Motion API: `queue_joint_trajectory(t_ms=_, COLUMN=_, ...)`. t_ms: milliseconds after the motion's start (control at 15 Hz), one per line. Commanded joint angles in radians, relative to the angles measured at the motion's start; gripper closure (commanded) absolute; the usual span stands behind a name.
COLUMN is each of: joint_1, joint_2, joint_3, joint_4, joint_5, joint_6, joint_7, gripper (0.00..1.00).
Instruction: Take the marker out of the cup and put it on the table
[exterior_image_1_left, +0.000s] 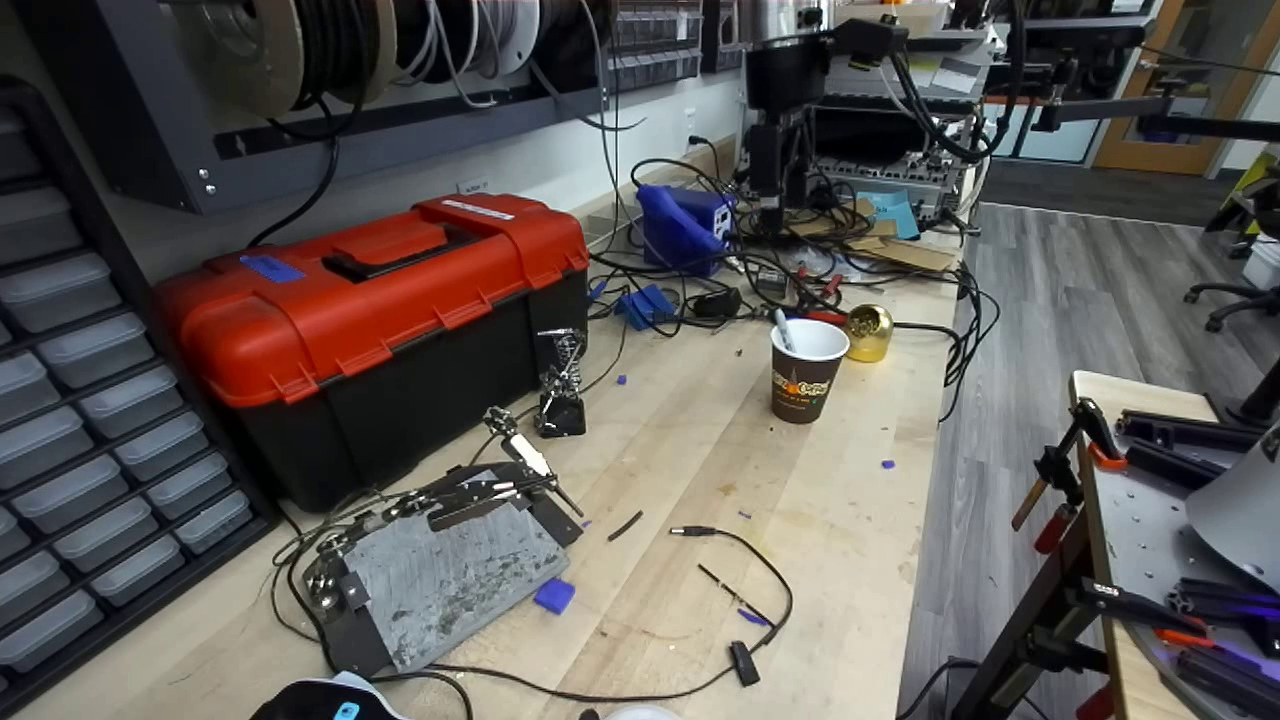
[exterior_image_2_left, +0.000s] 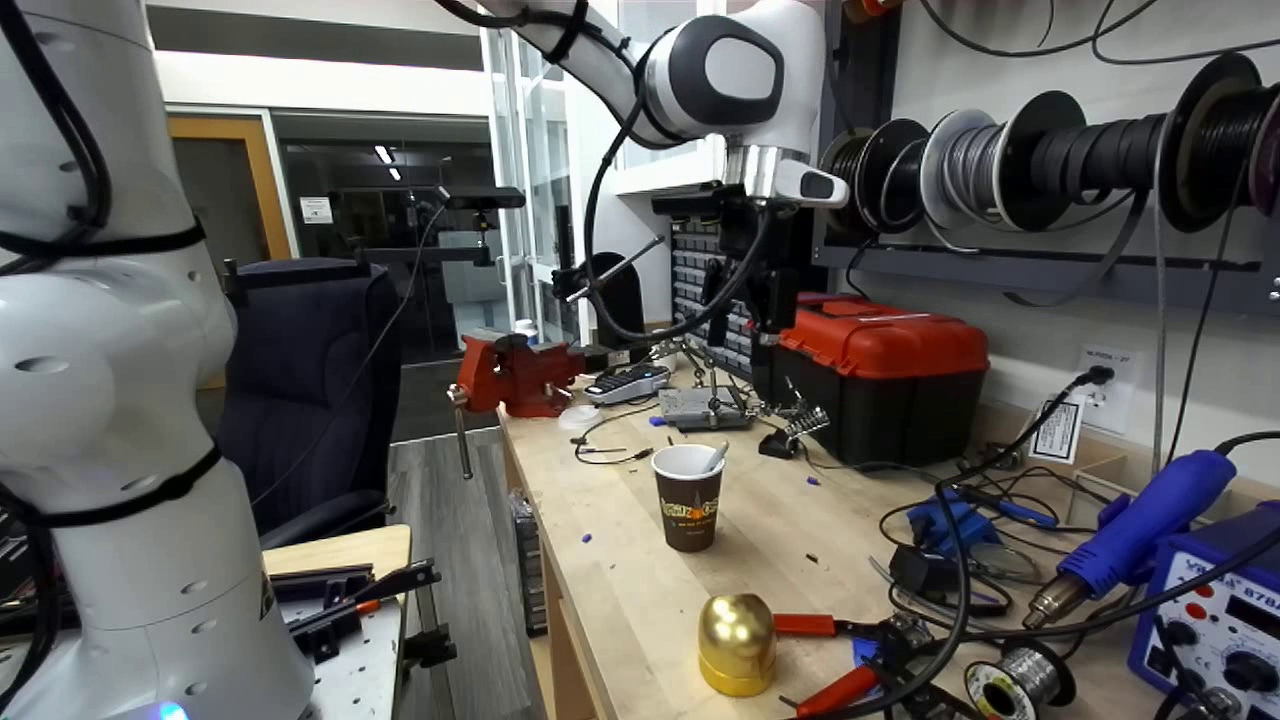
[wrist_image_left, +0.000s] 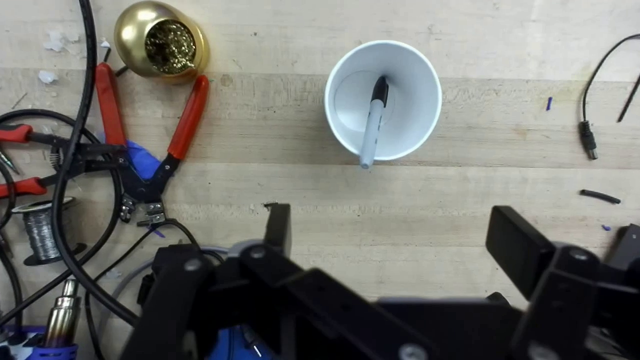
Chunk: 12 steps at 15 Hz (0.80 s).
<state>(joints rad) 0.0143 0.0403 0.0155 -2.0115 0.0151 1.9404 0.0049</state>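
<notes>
A marker (wrist_image_left: 372, 125) with a pale grey barrel and a black end leans inside a paper-looking cup (exterior_image_2_left: 690, 510); the black end is down at the bottom and the grey end pokes just past the white rim, tilted toward the back long edge of the worktop (exterior_image_1_left: 850, 560). The brown cup stands upright, nearer the front long edge; a red-and-black toolbox (exterior_image_1_left: 390, 350) lines the back edge, and a gold pot (exterior_image_2_left: 737, 645) sits near the cup on the same front side. The gripper (wrist_image_left: 395, 240) hangs above, released, its jaws spread wide with nothing between them. The marker is probably light and stiff, its smooth plastic barrel able to take a firm squeeze but apt to twist or slip if caught only at the very tip. The best hold is likely the grey end where it crosses the rim, one jaw on each side; little sticks out, so the jaws may need to dip slightly into the cup. The cup looks thin, light and easily dented or tipped, so the pull should follow the marker's slant. Being round, the marker may roll once laid down; a bare patch well in from the front edge seems safer.
</notes>
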Motion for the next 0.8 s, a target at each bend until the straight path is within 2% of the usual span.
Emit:
queue_joint_trajectory(t_ms=0, joint_1=-0.004, joint_2=0.042, joint_3=-0.003, joint_4=0.029, joint_5=0.023, joint_6=-0.02, joint_7=-0.007, gripper=0.0)
queue_joint_trajectory(t_ms=733, joint_1=-0.014, joint_2=0.106, joint_3=-0.01, joint_4=0.001, joint_5=0.078, joint_6=0.003, joint_7=-0.02, gripper=0.0)
